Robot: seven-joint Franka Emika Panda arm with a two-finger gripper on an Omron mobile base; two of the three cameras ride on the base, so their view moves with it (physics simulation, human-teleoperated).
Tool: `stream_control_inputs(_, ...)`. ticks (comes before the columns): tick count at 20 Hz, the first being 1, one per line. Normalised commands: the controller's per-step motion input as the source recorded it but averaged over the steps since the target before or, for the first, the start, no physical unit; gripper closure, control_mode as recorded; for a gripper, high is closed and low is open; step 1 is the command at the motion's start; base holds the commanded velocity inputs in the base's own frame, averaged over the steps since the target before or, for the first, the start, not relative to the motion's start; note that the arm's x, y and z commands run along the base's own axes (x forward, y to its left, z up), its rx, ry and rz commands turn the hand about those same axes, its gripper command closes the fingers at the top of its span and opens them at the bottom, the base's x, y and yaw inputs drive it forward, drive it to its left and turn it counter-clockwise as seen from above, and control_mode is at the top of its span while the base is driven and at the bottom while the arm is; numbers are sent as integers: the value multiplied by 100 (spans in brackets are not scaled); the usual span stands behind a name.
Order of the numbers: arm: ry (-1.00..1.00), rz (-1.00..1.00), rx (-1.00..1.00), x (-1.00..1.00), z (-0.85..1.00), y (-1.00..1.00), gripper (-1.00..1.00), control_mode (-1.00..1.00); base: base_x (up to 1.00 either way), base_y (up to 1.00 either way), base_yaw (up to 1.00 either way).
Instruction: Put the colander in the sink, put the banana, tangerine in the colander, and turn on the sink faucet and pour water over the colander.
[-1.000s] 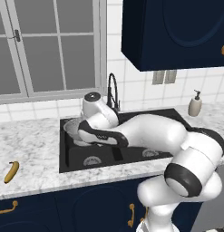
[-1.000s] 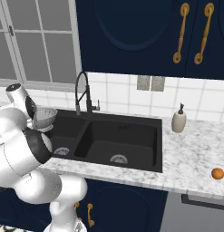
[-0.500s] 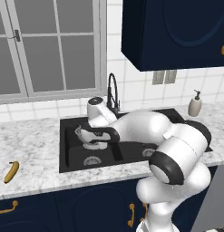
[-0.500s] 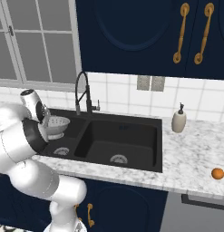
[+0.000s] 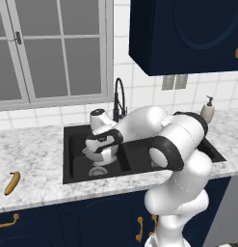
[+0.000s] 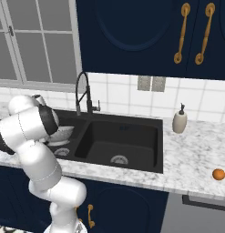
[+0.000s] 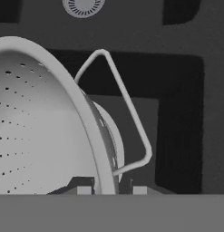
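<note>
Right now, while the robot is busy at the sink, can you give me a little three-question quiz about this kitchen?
1. True or false: the banana lies on the counter, outside the sink.
2. What does the end effector grip?
A. the colander
B. the tangerine
C. the soap bottle
3. Fill in: the colander hangs over the sink's ____ basin, as the left base view shows it.

Key: 1 true. 2 A: its rim sits between the fingertips. 3 left.
</note>
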Motion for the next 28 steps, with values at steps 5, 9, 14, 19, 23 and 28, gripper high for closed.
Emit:
stream_control_inputs(5, -12, -6, 0, 10, -40, 1, 100, -100, 0, 0, 0)
stream_control_inputs(9, -21, -11, 0, 39, -16, 10, 100, -100, 0, 0, 0)
stream_control_inputs(14, -6, -11, 5, 29, -26, 27, 100, -100, 0, 0, 0)
stream_control_inputs(19, 0, -2, 9, 1, -21, 37, 100, -100, 0, 0, 0)
stream_control_inputs(23, 2, 0, -3, 0, -48, 0, 100, -100, 0, 0, 0)
stream_control_inputs(28, 0, 0, 0, 0, -9, 0, -100, -100, 0, 0, 0)
